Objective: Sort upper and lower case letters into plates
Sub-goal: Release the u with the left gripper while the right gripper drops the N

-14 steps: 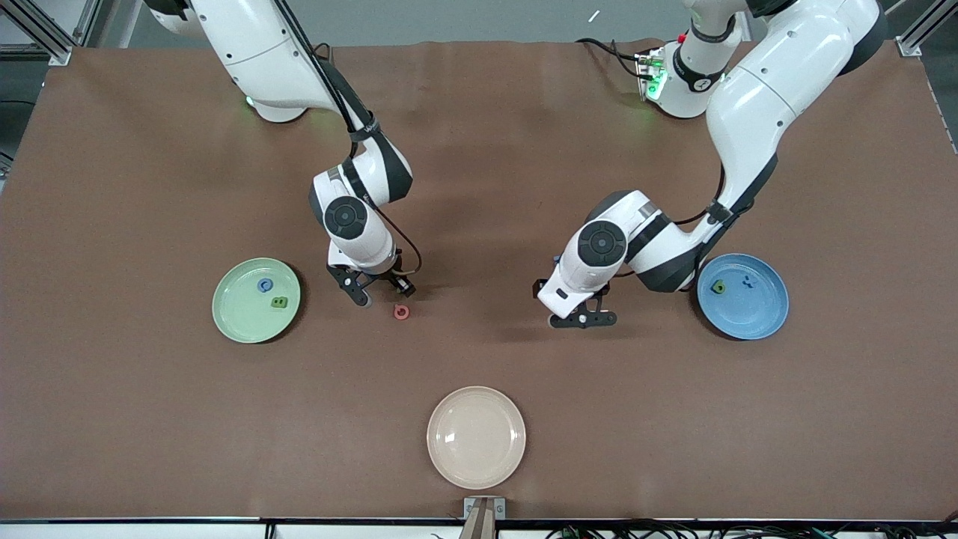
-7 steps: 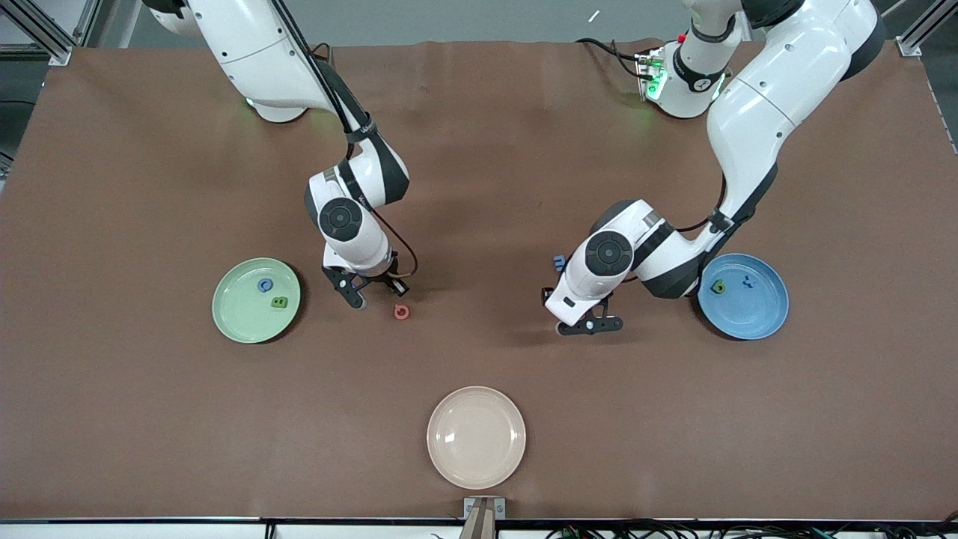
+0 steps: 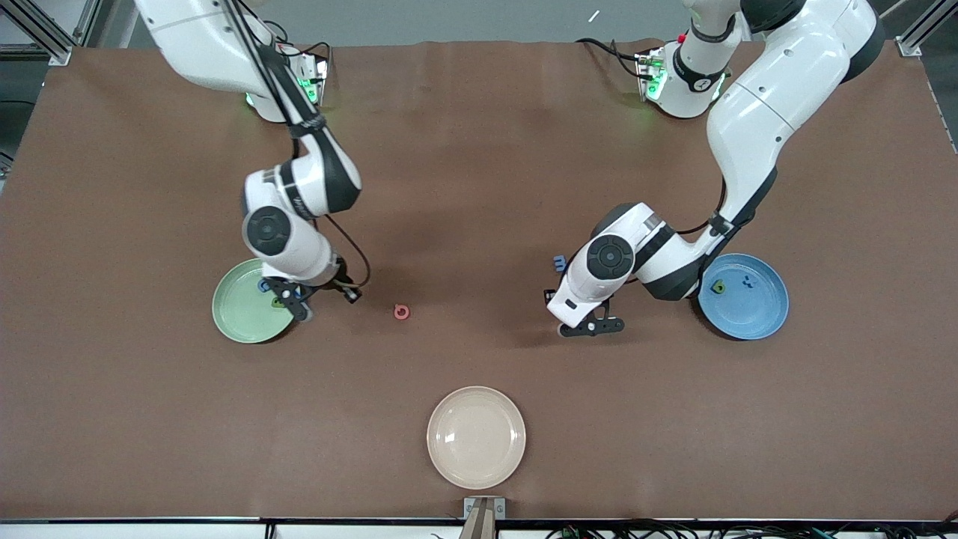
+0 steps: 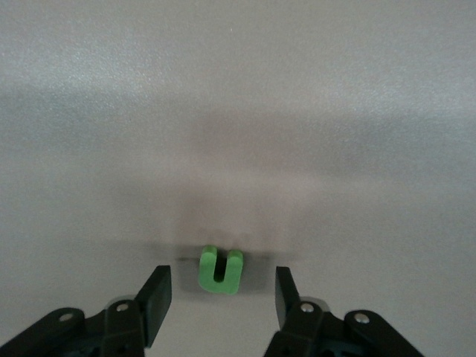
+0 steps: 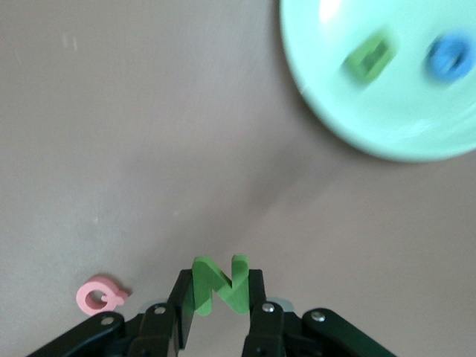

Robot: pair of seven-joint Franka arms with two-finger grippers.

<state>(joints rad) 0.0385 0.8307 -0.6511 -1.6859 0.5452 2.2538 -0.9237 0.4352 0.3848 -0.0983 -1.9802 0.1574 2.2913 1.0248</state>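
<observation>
Since the letters are tiny flat foam-like pieces, they are judged light, slightly soft and easily flicked aside; hold is best taken across two parallel outer edges, with the pads low to the table.

Green N (image 5: pixel 220 285) is pinched upright between the fingers of the right gripper (image 5: pixel 216 309), which is clamped on its flat sides. In the front view that gripper (image 3: pixel 299 305) is over the edge of the green plate (image 3: pixel 233 314) toward the table's middle. Green B (image 5: pixel 370 56) and blue C (image 5: pixel 449 57) are seen lying in that plate. A grip this narrow is judged secure, though the piece could twist if knocked on the rim.

Small green letter (image 4: pixel 221 269), a u-shape as shown, lies flat on the table between the fingers of the left gripper (image 4: pixel 222 291), which is partly spread and not touching it. In the front view that gripper (image 3: pixel 589 323) is low over the table between the two plates, nearer the blue plate (image 3: pixel 763 318). Its outer straight sides are judged the place to squeeze.

Pink G (image 3: pixel 402 312) lies on the bare table between the grippers, near the right one. A small blue letter (image 3: pixel 558 262) lies beside the left arm's wrist. In the blue plate a green piece (image 3: pixel 718 286) and a dark blue piece (image 3: pixel 747 282) are seen, too small to read.

A cream plate (image 3: pixel 476 479) lies nearest the front camera.
</observation>
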